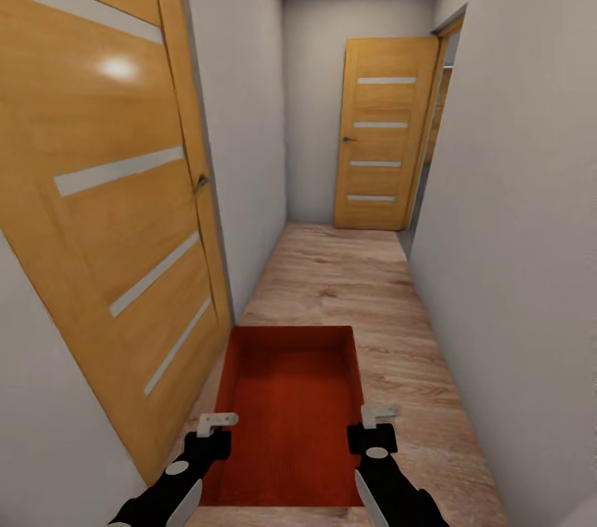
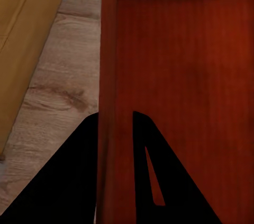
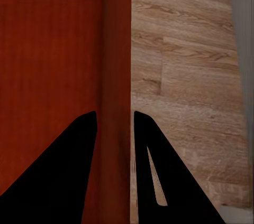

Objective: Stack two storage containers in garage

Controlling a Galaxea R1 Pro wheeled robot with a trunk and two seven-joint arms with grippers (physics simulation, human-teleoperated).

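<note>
You hold storage container [image 1: 294,419] by both side walls, left fingers [image 2: 145,145] and right fingers [image 3: 84,145] pinching. Corridor [image 1: 348,278] transit; garage, stacking remain.

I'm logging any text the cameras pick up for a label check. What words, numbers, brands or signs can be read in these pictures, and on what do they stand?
None. No readable text anywhere.
The orange-red bin is plain, with no label or brand.
The near door and far door carry only pale horizontal strips, no writing.
The walls and wood floor bear no signs.
</note>
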